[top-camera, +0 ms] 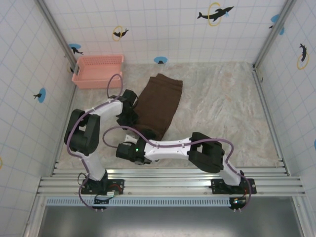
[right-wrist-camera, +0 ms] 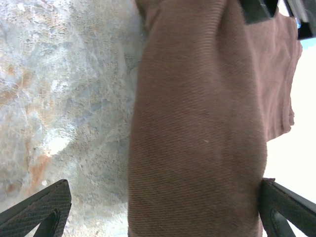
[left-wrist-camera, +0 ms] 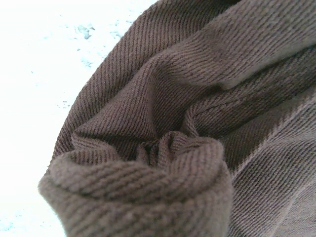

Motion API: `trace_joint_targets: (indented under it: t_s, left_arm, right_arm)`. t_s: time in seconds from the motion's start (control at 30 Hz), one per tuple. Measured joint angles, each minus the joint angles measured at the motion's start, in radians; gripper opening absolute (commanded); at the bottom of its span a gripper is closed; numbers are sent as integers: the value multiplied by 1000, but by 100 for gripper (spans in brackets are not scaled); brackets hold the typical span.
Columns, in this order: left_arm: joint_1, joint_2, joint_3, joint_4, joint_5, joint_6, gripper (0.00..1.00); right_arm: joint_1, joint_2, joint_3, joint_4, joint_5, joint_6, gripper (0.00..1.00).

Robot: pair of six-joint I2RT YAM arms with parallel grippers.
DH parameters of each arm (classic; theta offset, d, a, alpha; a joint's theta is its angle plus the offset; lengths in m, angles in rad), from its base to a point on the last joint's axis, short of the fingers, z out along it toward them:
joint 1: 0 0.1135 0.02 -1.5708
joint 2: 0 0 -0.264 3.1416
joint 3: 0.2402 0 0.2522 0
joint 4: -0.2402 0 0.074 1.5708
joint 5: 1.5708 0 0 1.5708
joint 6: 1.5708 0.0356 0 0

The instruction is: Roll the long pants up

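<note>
Long pants [top-camera: 159, 101] lie on the marbled table [top-camera: 222, 108] a little left of the middle of the overhead frame, a dark brown strip running from the upper centre down toward the two arms. The far end lies flat and folded; the near end is gathered into a thick roll. A pink basket [top-camera: 98, 70] sits in the upper left, apart from the cloth.

The left gripper [top-camera: 126, 116] is at the left edge of the near end of the pants. It is clenched, and its wrist view shows brown twill bunched and curled over right at the lens, so it appears to pinch the fabric; its own fingers are hidden.

The right gripper [right-wrist-camera: 164, 183] is released, jaws spread wide across the roll. The finger [right-wrist-camera: 37, 212] in the lower left of its wrist view stands clear of the cloth with bare table between, while the one in the lower right sits right against the fabric's edge.
</note>
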Motion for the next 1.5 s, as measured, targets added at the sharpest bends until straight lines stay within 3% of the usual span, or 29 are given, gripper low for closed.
trace_joint_targets:
  t_s: [0.33, 0.73, 0.83, 0.9, 1.07, 1.1, 1.33, 1.37, 1.43, 1.5]
  left_arm:
    - [0, 98, 131, -93, 3, 29, 0]
    - [0, 106, 137, -101, 3, 35, 0]
    - [0, 106, 137, -101, 3, 35, 0]
    - [0, 106, 137, -101, 2, 35, 0]
    - [2, 106, 138, -103, 2, 35, 0]
    - [3, 106, 139, -103, 2, 36, 0]
    - [8, 106, 140, -103, 3, 65, 0]
    - [9, 103, 137, -99, 3, 76, 5]
    - [13, 83, 111, -68, 2, 103, 38]
    - [24, 53, 68, -34, -11, 127, 60]
  right_arm:
    - [1, 180, 111, -61, 220, 106, 99]
    - [-62, 229, 150, -134, 298, 213, 98]
    - [-80, 236, 150, -142, 293, 224, 78]
    - [-88, 248, 151, -145, 288, 223, 57]
    - [-87, 281, 158, -133, 270, 214, 14]
    - [-86, 285, 160, -128, 269, 215, 1]
    - [-88, 287, 162, -100, 240, 196, 0]
    - [-89, 287, 161, -93, 232, 191, 0]
    - [-90, 286, 153, -68, 212, 175, 0]
    - [-90, 275, 131, -43, 206, 154, 0]
